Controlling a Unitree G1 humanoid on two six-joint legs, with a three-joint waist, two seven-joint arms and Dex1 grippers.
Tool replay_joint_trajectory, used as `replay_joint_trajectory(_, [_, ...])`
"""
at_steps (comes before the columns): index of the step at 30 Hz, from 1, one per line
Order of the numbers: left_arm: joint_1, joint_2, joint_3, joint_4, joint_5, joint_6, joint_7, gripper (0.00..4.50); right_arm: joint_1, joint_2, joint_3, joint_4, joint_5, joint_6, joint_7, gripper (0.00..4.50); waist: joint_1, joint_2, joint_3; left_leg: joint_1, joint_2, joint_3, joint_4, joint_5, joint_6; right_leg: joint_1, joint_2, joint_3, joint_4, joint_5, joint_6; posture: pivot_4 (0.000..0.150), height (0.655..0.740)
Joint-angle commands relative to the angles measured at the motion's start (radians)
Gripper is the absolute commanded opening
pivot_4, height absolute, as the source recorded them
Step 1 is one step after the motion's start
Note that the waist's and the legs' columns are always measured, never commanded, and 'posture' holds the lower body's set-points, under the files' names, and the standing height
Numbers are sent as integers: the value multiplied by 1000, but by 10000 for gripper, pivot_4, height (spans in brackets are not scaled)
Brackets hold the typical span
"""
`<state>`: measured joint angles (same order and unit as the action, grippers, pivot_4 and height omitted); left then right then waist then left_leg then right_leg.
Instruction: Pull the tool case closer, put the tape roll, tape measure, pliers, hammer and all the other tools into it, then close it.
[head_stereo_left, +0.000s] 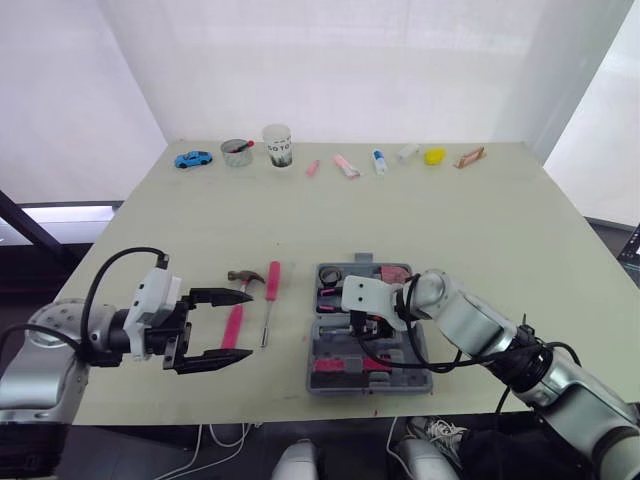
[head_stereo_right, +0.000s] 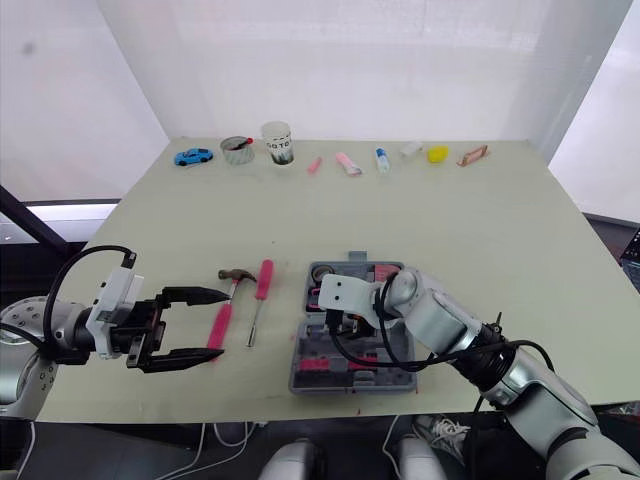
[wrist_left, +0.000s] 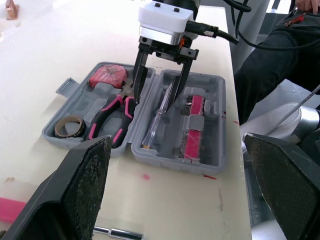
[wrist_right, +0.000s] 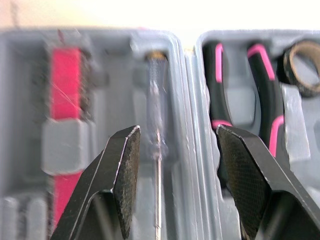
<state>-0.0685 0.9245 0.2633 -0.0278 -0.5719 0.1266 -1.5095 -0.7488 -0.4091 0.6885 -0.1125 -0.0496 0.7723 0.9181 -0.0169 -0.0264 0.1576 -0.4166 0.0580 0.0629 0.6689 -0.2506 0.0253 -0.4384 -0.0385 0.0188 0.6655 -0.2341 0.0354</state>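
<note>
Grey plastic tool case (wrist_left: 165, 157) open: pink-black pliers (wrist_left: 111, 117), brown tape roll (wrist_left: 68, 126) in; pink-handled hammer (head_stereo_left: 238, 305) out (left gripper (head_stereo_left: 248, 326), right gripper (wrist_left: 153, 100) jaws released).

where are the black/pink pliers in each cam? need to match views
Left eye: black-and-pink-handled pliers, far half of the open grey plastic tool case, left end.
Right eye: same spot.
Left wrist: middle of that half.
Right wrist: handles just past the case's hinge.
Landmark: brown tape roll ring beside the handles.
</note>
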Motion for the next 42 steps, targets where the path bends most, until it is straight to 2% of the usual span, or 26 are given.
replay_joint_trajectory(1, [-8, 3, 4, -6, -9, -1, -7, 45000, 31, -8, -44, -44, 25, -38, 13, 20336, 1, 0, 0, 0, 0, 0, 0, 0, 0, 0, 0, 0, 0, 0, 0, 1500, 7400])
replay_joint_trajectory(3, [-10, 3, 3, -7, -9, -1, -7, 45000, 46, -6, -56, -46, 31, -66, 15, 13666, 3, 0, 0, 0, 0, 0, 0, 0, 0, 0, 0, 0, 0, 0, 0, 1500, 7400])
replay_joint_trajectory(5, [-11, 3, 3, -5, -9, -2, -8, 45000, 57, -5, -57, -42, 28, -87, 16, 1779, 2, 0, 0, 0, 0, 0, 0, 0, 0, 0, 0, 0, 0, 0, 0, 1500, 7400])
replay_joint_trajectory(6, [-12, 3, 3, -4, -8, -3, -9, 45000, 62, -5, -54, -38, 25, -93, 17, 555, 2, 0, 0, 0, 0, 0, 0, 0, 0, 0, 0, 0, 0, 0, 0, 1500, 7400])
replay_joint_trajectory(42, [-10, -6, 5, 22, -10, -19, -31, 45000, 111, 11, -37, 77, -65, -199, 23, 555, 1, 0, 0, 0, 0, 0, 0, 0, 0, 0, 0, 0, 0, 0, 0, 1500, 7400])
